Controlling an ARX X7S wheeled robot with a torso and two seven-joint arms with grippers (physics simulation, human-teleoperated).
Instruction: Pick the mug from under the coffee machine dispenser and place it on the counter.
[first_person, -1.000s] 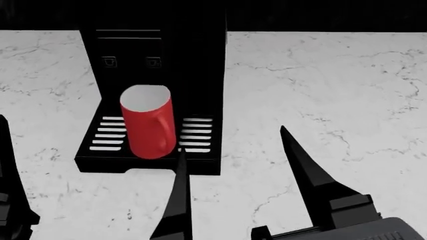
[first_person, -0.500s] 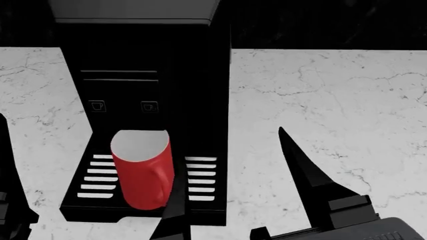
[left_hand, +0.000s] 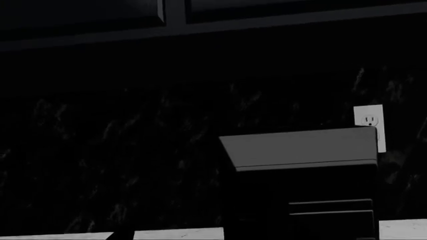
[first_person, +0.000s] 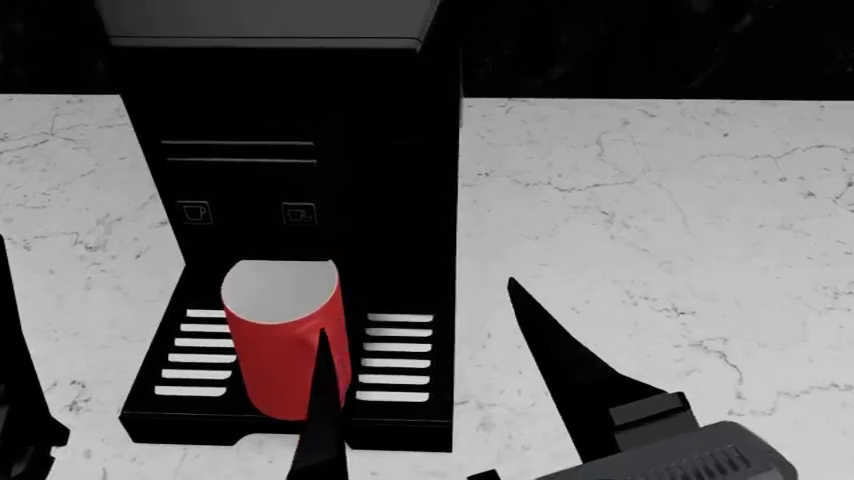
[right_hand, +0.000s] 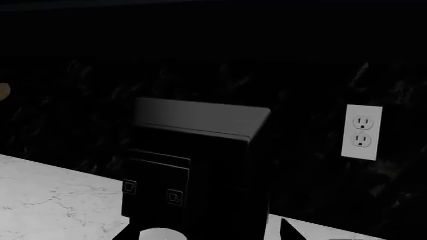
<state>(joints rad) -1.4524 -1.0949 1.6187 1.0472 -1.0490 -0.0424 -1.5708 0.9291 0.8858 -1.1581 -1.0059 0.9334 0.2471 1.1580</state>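
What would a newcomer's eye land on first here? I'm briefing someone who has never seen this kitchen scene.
The glossy red mug stands out first: it sits upright on the slotted drip tray of the tall black coffee machine, the only colour in view. Around it spreads the white marble-look counter. Near the head view's bottom edge, the right gripper points its open dark fingers toward the mug.

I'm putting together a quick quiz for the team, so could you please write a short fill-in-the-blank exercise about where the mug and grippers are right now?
1. The mug stands upright on the slotted ____ of the coffee machine.
2. The mug's outside is red and its inside is ____.
3. The right gripper is ____, holding nothing.
4. On the dark wall beside the machine is a white ____.

Missing words: drip tray; white; open; power outlet
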